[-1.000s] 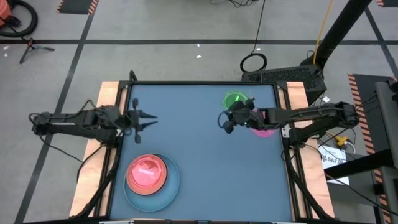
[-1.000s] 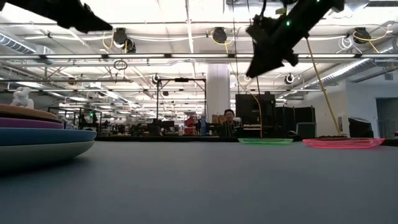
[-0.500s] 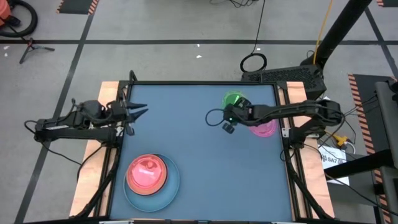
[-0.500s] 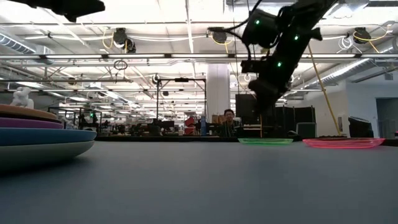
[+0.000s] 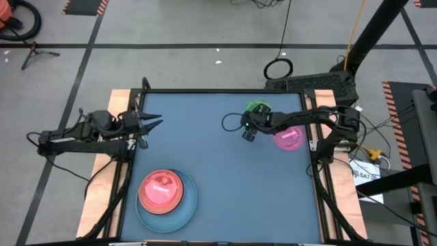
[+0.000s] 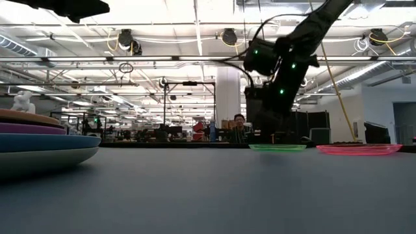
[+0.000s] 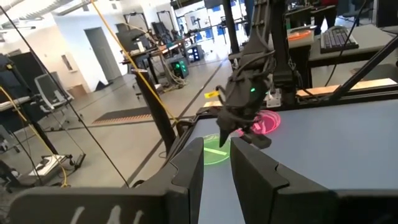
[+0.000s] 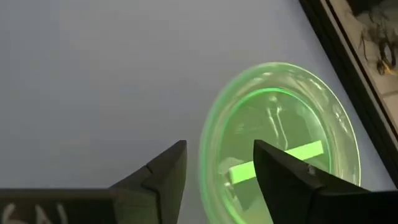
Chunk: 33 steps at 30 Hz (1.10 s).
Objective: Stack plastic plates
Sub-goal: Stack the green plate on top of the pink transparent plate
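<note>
A small translucent green plate (image 5: 258, 107) lies flat near the table's far right, with a small pink plate (image 5: 290, 139) beside it toward the right edge. Near the table's near left stands a stack (image 5: 164, 193): a large light-blue plate at the bottom, an orange one on it and a pink one on top. My right gripper (image 5: 248, 135) is open and slants down over the green plate's rim (image 8: 210, 146); its fingers stand on either side of that rim, just above it in the low view (image 6: 270, 135). My left gripper (image 5: 149, 128) hangs open at the left edge.
The table's middle is bare blue surface (image 5: 212, 157). Wooden rails (image 5: 113, 113) and dark frame bars line the left and right edges. In the low view the stack (image 6: 39, 140) fills the near left. A person sits far off in the room (image 6: 240, 123).
My right gripper has come down from high above the table to just over the green plate's near rim and has tipped to a steeper slant. My left gripper drew back a little toward the table's left far side, then stayed still. No plate has moved.
</note>
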Each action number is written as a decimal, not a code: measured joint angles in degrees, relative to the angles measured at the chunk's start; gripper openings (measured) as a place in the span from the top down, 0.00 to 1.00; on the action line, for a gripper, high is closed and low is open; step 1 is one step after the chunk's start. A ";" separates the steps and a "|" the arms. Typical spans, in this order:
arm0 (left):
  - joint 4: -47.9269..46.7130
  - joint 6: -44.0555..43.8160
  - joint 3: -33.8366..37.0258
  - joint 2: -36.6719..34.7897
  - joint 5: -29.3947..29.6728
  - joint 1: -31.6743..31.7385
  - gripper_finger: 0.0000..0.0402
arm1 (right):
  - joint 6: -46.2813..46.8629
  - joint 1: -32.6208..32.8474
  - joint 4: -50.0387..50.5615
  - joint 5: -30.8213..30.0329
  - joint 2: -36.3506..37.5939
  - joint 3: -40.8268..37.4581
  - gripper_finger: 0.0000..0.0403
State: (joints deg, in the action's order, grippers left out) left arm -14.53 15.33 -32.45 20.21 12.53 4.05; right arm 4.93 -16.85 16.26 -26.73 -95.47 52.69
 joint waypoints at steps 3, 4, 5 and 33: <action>-0.28 0.00 0.00 0.00 0.00 0.00 0.78 | 0.67 -2.58 -1.70 3.16 -1.97 -0.04 0.55; -0.26 0.00 0.00 0.00 0.00 0.00 0.78 | 0.86 -3.21 -2.59 4.71 -2.71 -0.04 0.55; -0.26 0.00 0.00 0.00 0.00 0.00 0.78 | 1.27 -3.78 -3.60 6.14 -3.45 -0.04 0.55; -0.17 0.02 0.00 0.00 0.03 -0.02 0.78 | 3.38 -6.39 -6.61 8.86 -6.52 0.00 0.95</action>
State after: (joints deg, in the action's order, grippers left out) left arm -14.70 15.35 -32.45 20.21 12.57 4.03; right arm 8.32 -23.24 9.65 -17.87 -102.00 52.69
